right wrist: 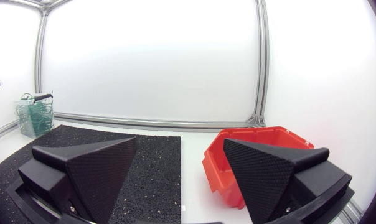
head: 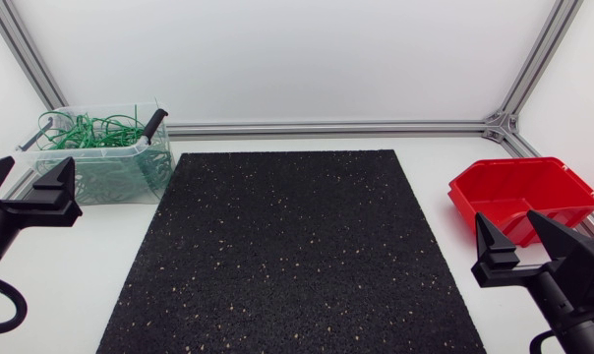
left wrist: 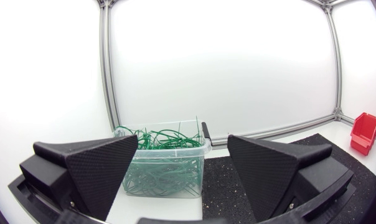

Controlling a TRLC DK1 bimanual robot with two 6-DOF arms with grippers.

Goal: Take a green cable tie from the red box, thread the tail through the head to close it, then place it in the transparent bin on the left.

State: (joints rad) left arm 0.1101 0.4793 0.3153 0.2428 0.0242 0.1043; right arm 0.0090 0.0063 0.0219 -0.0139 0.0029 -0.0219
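left pincer (head: 29, 179): released, 2 fingers spread wide, nothing gripped. sits off the mat at the table's left side, close to the transparent bin. in the left wrist view (left wrist: 182, 140) it points straight at the bin.
right pincer (head: 505, 222): released too, fingers wide apart and holding nothing. sits at the table's right side, near the red box. in the right wrist view (right wrist: 180, 143) the box is ahead of its right finger.
green cable ties (head: 95, 130): tangled pile inside the transparent bin, some loops sticking up above the rim (left wrist: 160, 137). visible far off from the right wrist (right wrist: 35, 116).
transparent bin (head: 90, 150): back-left part of the table, just beside the mat's left edge (left wrist: 169, 150).
red box (head: 533, 192): right side of the table, off the mat, well apart from the bin. open top and sloped front lip (right wrist: 256, 155). small and far away from the left wrist (left wrist: 362, 134).
black mat (head: 287, 256): speckled, flat, centred between the 2 arms.
black piece (head: 154, 123): short dark part leaning on the bin's right rim corner, can't tell what it is.
table (head: 425, 144): white top.
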